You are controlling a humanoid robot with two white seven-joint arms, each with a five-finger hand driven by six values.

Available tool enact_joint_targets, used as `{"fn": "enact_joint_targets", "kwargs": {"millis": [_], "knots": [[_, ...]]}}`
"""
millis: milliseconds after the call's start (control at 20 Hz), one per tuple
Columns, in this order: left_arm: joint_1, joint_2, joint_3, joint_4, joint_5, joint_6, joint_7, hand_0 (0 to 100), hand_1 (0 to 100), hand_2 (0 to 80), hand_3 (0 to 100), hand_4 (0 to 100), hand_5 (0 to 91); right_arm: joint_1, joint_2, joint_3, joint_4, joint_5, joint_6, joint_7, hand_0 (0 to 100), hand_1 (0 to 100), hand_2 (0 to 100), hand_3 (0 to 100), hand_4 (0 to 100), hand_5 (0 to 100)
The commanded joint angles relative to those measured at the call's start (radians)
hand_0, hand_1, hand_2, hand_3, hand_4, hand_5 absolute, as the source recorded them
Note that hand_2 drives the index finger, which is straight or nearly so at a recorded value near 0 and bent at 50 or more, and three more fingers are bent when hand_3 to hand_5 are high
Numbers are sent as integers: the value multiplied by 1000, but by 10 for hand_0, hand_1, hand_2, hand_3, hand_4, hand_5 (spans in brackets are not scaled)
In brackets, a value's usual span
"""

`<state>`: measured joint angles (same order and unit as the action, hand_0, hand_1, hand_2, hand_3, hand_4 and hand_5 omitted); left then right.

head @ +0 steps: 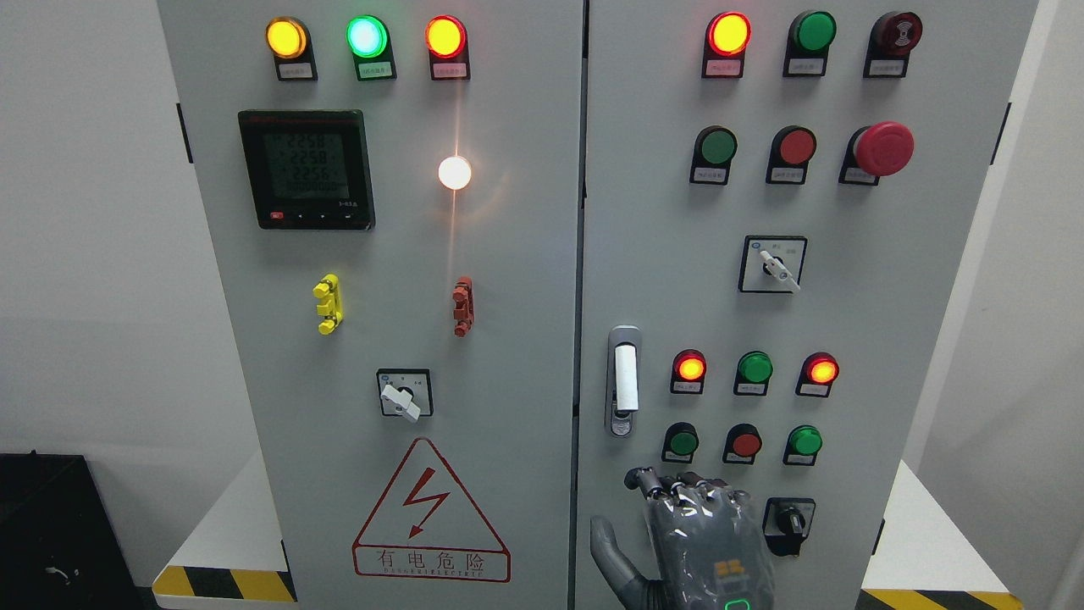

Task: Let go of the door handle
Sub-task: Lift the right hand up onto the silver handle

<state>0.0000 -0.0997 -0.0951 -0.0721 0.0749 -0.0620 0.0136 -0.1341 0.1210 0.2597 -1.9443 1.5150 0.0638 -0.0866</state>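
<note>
Door handle: we are seeing the door handle (625, 380) sitting upright on the right door (915, 322) of the cabinet, just beside the seam (583, 254) between the two doors; its white grip is lying flat in the silver housing, and nothing is touching it.
Hand: we are finding one hand (690, 534) below the door handle, clear of it, rising from the bottom edge; it is our right hand.
Fingers: they are bending at the knuckles, the thumb is standing out to the side, and they are grasping nothing.
Lamps right of the handle: a red lit lamp (690, 368), a green lamp (754, 368) and another red lit lamp (821, 370) are sitting in a row, with three more buttons under them.
Above the handle: a rotary switch (773, 264) and, higher up, a red mushroom button (883, 148) are showing.
Left of the handle, on the left door (508, 381): we are seeing a second rotary switch (404, 394), a digital meter (306, 169), and, lower down, a red warning triangle (431, 512).
</note>
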Motion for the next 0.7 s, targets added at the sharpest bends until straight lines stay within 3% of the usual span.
{"fn": "enact_joint_targets", "kwargs": {"millis": [0, 401, 651], "knots": [[17, 0, 0, 0, 0, -1, 0, 120, 556, 0, 0, 0, 0, 47, 0, -4, -62, -1, -4, -5, 462, 202, 786, 1000, 908, 903], [17, 0, 0, 0, 0, -1, 0, 120, 556, 0, 0, 0, 0, 36, 3, -4, -59, -18, -47, -4, 459, 47, 907, 1000, 989, 1000], [17, 0, 0, 0, 0, -1, 0, 120, 556, 0, 0, 0, 0, 14, 3, -4, -41, -16, -42, -2, 369, 87, 936, 1000, 1000, 995]]}}
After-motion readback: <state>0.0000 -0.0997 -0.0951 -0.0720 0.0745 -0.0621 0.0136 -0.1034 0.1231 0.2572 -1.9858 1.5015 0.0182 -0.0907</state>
